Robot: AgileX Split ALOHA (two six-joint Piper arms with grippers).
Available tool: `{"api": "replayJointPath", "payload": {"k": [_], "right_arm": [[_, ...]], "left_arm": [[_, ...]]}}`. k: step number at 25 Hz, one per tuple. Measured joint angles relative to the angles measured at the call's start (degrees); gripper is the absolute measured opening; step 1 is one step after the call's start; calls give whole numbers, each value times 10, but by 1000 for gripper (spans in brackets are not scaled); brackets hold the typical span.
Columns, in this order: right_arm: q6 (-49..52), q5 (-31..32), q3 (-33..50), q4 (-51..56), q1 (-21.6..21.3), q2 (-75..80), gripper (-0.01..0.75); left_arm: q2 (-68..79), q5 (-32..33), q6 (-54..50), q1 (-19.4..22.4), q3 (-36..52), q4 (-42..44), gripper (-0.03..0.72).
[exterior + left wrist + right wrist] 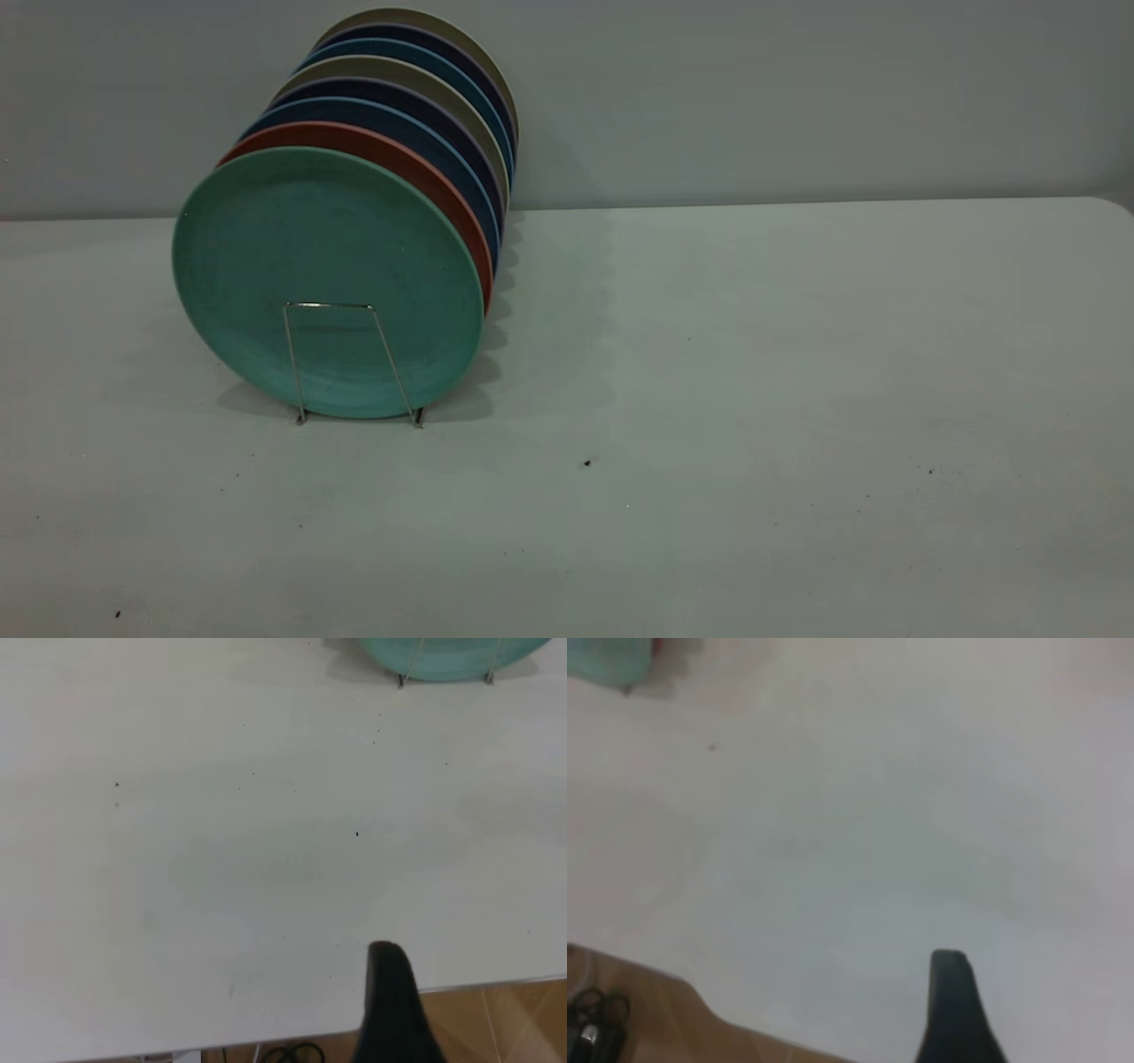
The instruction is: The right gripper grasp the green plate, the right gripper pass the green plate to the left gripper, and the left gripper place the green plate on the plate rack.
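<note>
Stood upright at the plate rack (354, 363) front: green plate (323, 275). Left end effector (394, 1010) and right end effector (952, 1010) over bare tabletop (753, 399), finger spread impossible to tell.

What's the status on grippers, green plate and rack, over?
Green plate upright at front of plate rack, row of plates behind it. Left gripper and right gripper back over table, neither holding anything. Nothing in the way.

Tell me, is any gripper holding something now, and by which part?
Nothing is held. The green plate stands upright in the rack, at the front of the row, and no gripper touches it. Both arms are back near the table edge.
</note>
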Motion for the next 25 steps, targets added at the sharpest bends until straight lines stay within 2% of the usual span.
{"api": "replayJointPath", "payload": {"k": [3,7,10,14,25], "right_arm": [[0,0,33,-3,0,-20,513],[-1,-4,116,-21,0,-32,513],[-1,-38,163,-24,0,-32,513],[-1,-57,171,-24,0,-32,513],[0,-60,174,-24,0,-32,512]], "left_arm": [[0,0,1,0,0,0,526],[0,0,1,-1,0,0,526],[0,0,1,-1,0,0,526],[0,0,1,-1,0,0,526],[0,0,1,-1,0,0,526]]}}
